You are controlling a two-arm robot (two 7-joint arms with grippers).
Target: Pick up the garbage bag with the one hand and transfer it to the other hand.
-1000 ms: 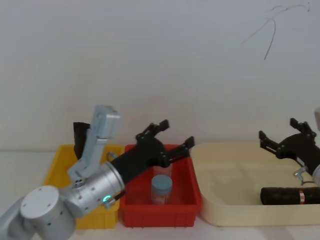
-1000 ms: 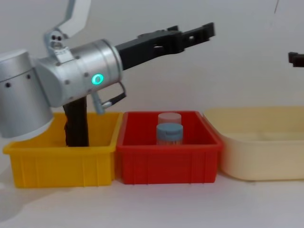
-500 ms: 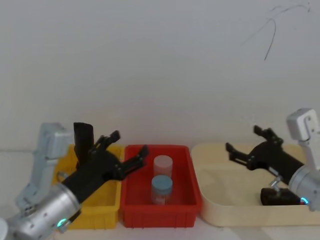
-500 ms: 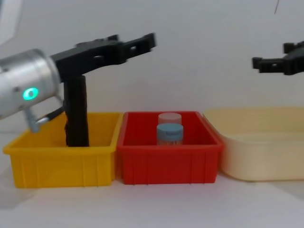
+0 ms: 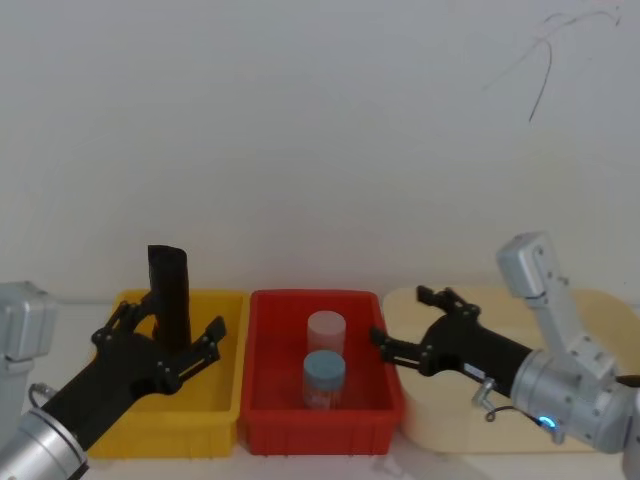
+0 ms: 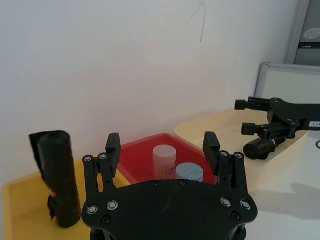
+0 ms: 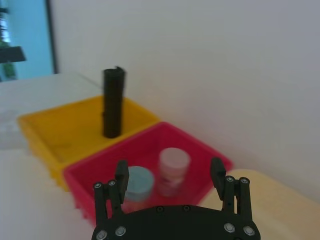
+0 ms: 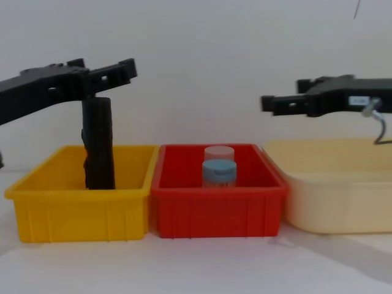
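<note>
Head view: at lower left, my long black two-finger left gripper [image 5: 170, 320] hangs wide open and empty, near but clear of the thick black cylindrical plastic garbage bag roll [image 5: 169, 290], which stands upright in the yellow plastic bin [image 5: 225, 400]. At lower right, my right gripper [image 5: 402, 316] is also spread wide and empty.
</note>
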